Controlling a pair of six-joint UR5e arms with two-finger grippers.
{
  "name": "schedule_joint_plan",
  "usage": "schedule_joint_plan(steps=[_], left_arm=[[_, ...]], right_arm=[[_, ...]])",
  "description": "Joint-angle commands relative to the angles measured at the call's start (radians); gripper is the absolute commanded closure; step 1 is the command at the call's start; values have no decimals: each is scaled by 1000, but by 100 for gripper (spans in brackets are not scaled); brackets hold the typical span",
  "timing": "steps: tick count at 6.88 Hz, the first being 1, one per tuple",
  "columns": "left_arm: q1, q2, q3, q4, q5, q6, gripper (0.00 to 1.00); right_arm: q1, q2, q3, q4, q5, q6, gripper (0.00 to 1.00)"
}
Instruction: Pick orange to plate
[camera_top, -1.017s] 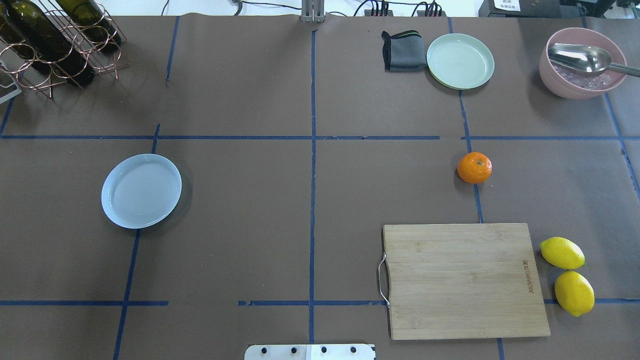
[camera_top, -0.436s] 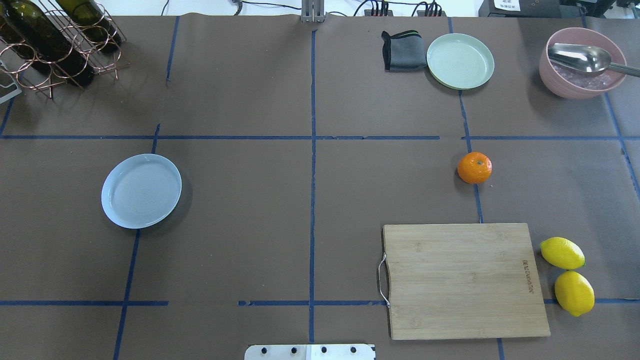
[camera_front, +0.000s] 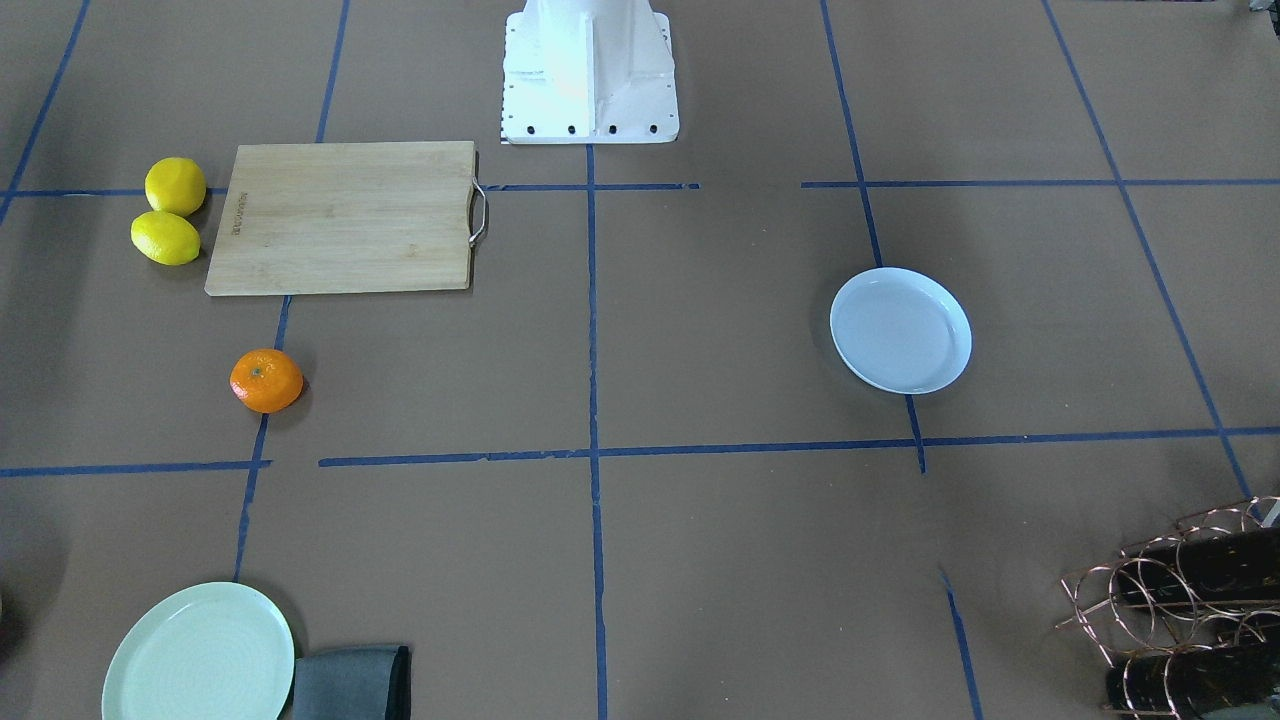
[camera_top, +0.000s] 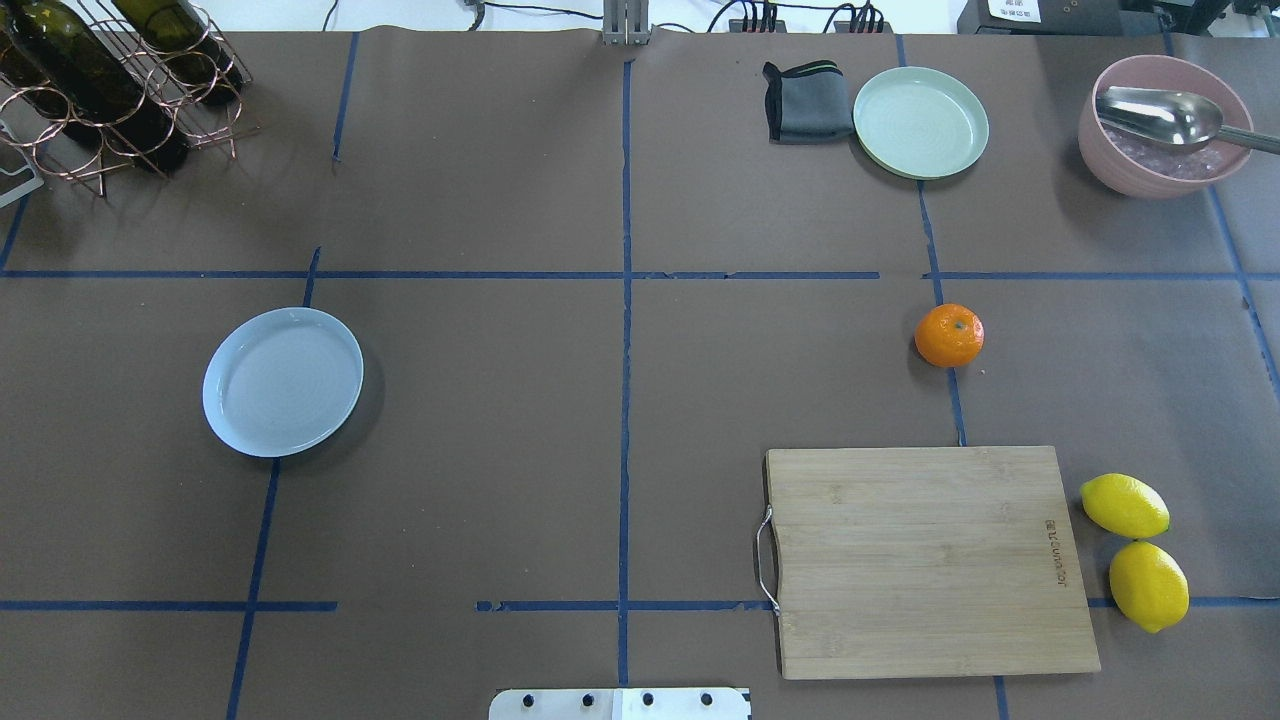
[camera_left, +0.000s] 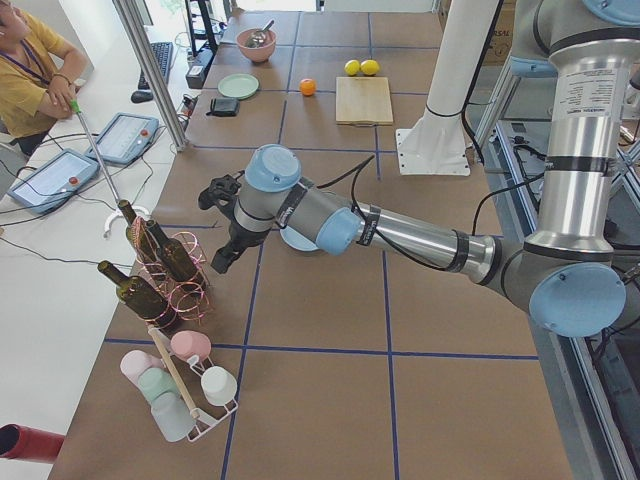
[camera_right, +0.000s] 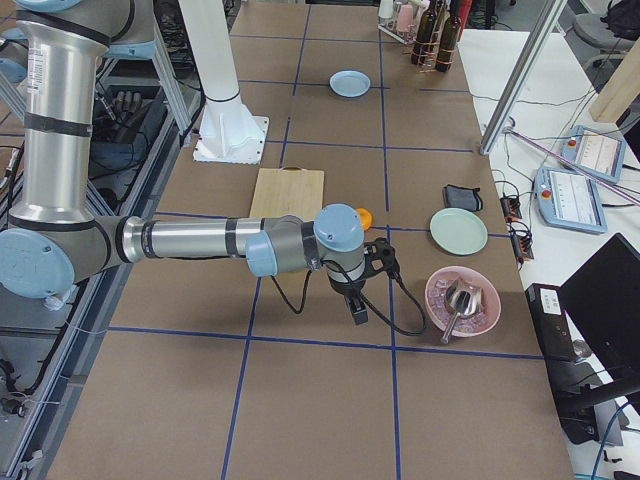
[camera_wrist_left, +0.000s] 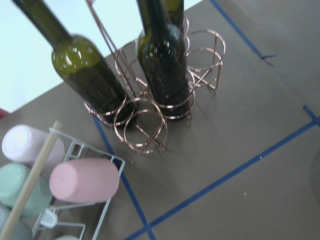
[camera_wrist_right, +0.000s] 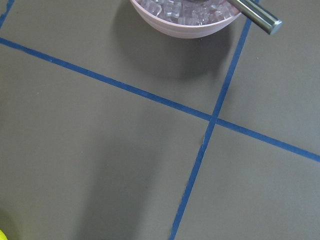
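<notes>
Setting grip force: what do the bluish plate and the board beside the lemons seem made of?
The plate looks like glazed ceramic or hard plastic: smooth, glossy sheen. The board looks like bamboo or wood: matte, pale grain strips.

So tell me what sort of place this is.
Probably a robotics lab, not a kitchen: the left arm and right arm reach over a table gridded with blue tape, and an operator sits by control tablets.

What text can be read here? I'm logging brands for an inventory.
No text reads clearly.
On the cutting board: burnt-in brand mark near one short edge, too small to read.
On a white label at the overhead view's top: blurred.
On a sticker on the left arm: too small.
</notes>
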Motion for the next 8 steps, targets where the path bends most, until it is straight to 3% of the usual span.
schedule_joint_plan(steps=[1,3,4,5,6,8], left_arm=[[103,27,29,-269,-38,-161,0],[289,59,34,-352,8,-528,0],[393,62,32,-385,184,-712,0],[467,63,34,-399,222,-854,7],[530,82,36,-430,293,-980,27],[706,102,72,-522,477,-1228,33]], right_arm=[[1,-12,-3,0,27,1,0],[1,-26,-1,0,27,-1,0],[1,-29,-3,0,27,-1,0],[1,-29,-3,0,27,-1,0],[1,-32,-1,0,27,1,0],[1,-35,-1,0,27,-1,0]])
